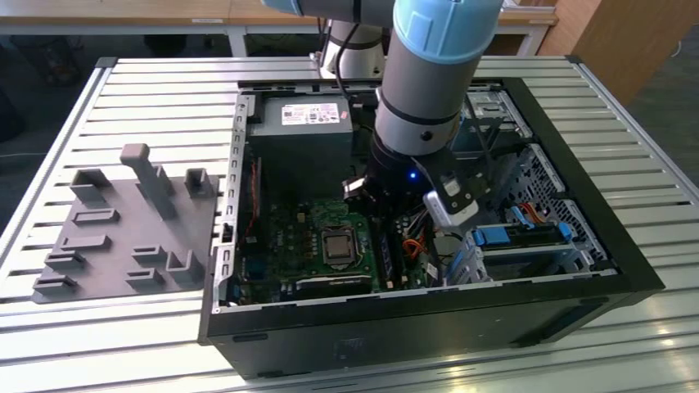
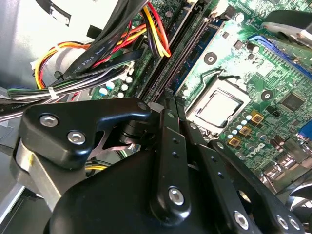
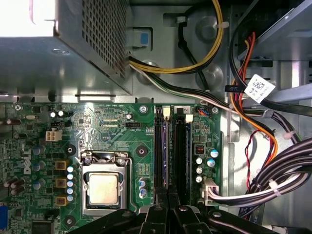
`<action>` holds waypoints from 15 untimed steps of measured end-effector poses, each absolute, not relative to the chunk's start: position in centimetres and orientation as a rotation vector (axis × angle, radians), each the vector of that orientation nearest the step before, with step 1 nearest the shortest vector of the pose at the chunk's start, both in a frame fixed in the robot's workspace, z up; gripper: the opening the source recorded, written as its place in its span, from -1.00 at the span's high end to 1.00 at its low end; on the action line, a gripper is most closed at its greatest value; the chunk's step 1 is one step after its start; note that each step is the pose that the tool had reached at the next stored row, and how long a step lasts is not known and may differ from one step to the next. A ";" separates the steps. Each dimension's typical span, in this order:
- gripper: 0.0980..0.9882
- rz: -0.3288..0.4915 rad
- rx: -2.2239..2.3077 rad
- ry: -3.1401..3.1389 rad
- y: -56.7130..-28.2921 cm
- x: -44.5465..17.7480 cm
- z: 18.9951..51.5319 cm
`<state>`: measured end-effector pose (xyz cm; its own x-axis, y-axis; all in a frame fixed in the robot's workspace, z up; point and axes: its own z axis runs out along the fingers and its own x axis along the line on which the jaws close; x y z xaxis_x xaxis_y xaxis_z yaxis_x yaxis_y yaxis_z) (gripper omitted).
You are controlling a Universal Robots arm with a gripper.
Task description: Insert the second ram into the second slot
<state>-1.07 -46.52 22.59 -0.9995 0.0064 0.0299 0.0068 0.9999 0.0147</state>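
Right beside the silver chip (image 3: 103, 189) | gripper (image 3: 168, 209) fingers pressed together, pinch not clear | ram stick (image 3: 165, 156) seems on edge along the slot nearest the chip | tip: keep it straight, push down evenly.

The gripper (image 3: 168, 214) is cut off by the edge in the first wrist view, so its fingertips are hidden. In the exterior view the arm (image 1: 431, 90) hides part of the motherboard (image 1: 317, 237). The second ram cannot be told from the slots.

second ram (image 3: 164, 156) | thin dark stick | upright in motherboard slot
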 end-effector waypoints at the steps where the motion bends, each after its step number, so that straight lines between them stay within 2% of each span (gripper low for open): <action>1: 0.96 -0.023 -0.010 -3.112 -46.5 -1.1 22.6; 15: 0.96 -0.023 -0.013 -3.111 -46.5 -1.0 22.4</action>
